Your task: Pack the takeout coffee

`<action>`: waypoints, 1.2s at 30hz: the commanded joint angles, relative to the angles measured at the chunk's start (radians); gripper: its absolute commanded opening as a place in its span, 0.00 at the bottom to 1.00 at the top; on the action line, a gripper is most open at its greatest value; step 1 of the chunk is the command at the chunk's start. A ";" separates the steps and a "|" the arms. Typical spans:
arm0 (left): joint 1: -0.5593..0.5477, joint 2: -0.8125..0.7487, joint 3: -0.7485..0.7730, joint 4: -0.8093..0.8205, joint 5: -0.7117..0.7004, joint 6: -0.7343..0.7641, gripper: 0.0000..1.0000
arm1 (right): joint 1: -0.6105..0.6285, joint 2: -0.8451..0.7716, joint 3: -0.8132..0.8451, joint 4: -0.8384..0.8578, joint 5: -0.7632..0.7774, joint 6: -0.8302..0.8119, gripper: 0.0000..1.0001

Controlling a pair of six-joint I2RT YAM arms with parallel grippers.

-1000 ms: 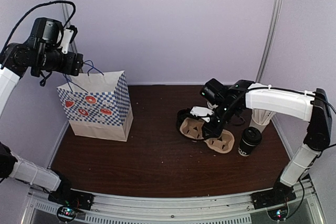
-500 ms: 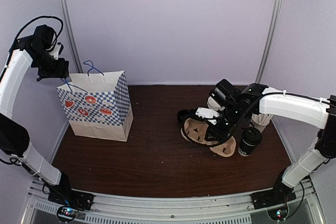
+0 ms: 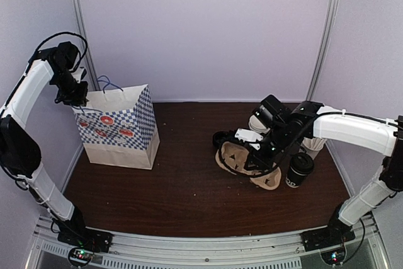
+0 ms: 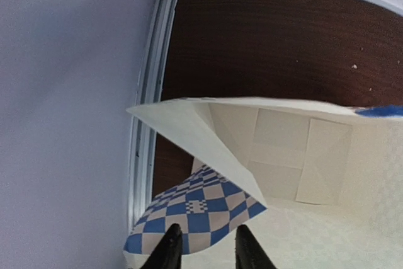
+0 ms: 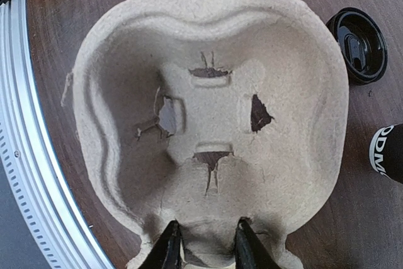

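Note:
The takeout coffee (image 3: 300, 169), a black cup with a black lid, stands upright at the right of the table. Just left of it my right gripper (image 3: 244, 148) is shut on the middle of a brown pulp cup carrier (image 3: 242, 160) and holds it tilted. The right wrist view has the carrier (image 5: 214, 92) filling the picture and the right gripper (image 5: 204, 234) pinching its narrow middle. My left gripper (image 3: 77, 96) is at the top left corner of the checked paper bag (image 3: 119, 127). In the left wrist view the left gripper (image 4: 208, 234) stands narrowly apart over the bag's (image 4: 201, 209) folded blue-checked side; a pinch is not clear.
A loose black lid (image 3: 220, 138) lies left of the carrier, and the right wrist view shows this lid (image 5: 357, 45) too. A white cup of straws (image 3: 313, 143) stands behind my right arm. A black cup side with white lettering (image 5: 387, 152) shows at that view's right edge. Walls close the left, back and right.
My left arm has come down from above the bag to its top left corner and its jaws have narrowed. My right arm has tilted the carrier and shifted it slightly to the front.

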 commanded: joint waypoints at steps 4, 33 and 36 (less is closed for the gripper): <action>-0.011 -0.063 0.000 -0.019 0.098 -0.028 0.07 | -0.007 -0.022 -0.008 0.022 -0.020 0.006 0.29; -0.581 -0.195 -0.043 0.054 0.214 -0.334 0.36 | -0.006 0.084 0.058 -0.009 -0.065 0.015 0.28; -0.581 -0.204 -0.023 0.034 0.188 -0.319 0.84 | -0.006 0.077 0.054 -0.010 -0.058 0.016 0.28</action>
